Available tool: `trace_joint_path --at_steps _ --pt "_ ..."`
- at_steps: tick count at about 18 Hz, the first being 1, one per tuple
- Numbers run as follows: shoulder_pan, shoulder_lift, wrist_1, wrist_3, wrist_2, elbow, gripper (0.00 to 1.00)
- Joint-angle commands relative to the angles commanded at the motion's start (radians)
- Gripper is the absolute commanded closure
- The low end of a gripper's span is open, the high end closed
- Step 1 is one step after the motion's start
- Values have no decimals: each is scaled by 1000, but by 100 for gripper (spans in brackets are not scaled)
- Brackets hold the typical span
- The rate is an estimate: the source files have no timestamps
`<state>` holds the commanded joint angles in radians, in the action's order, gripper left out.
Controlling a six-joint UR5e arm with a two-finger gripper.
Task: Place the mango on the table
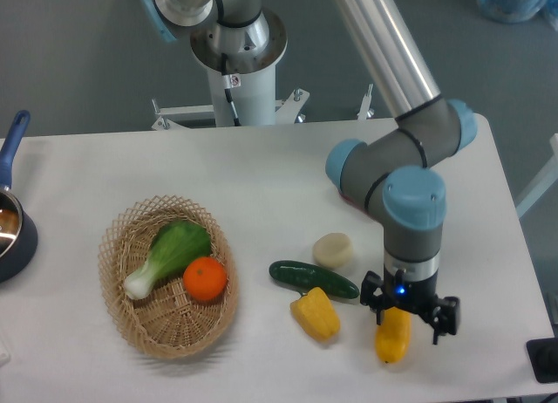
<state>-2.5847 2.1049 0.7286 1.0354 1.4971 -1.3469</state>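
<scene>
The mango (392,338) is a smooth yellow-orange oval lying on the white table (261,176) near the front right edge. My gripper (410,316) points down directly over its upper end. The jaws are spread: the left finger (377,303) is close to the mango's top, and the right finger (447,318) stands clear of it with a gap. The mango's upper end is partly hidden by the gripper body.
A yellow bell pepper (316,313), a dark green cucumber (312,279) and a pale round item (333,249) lie just left of the gripper. A woven basket (118,303) holds a leafy green (170,255) and an orange (206,279). A blue pan (10,220) sits at the left edge.
</scene>
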Motion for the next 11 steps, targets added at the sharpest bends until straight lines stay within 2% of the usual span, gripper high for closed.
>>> trace_joint_path --at_steps 2,4,7,8,10,11 --pt "-3 -54 8 3 26 8 0" --pt "-24 -107 57 31 34 9 0" --pt "-77 -155 193 131 14 22 0" --pt "-87 -158 212 161 8 22 0" --pt "-165 -209 318 340 -49 8 0" --pt "-175 -218 340 372 -57 6 0"
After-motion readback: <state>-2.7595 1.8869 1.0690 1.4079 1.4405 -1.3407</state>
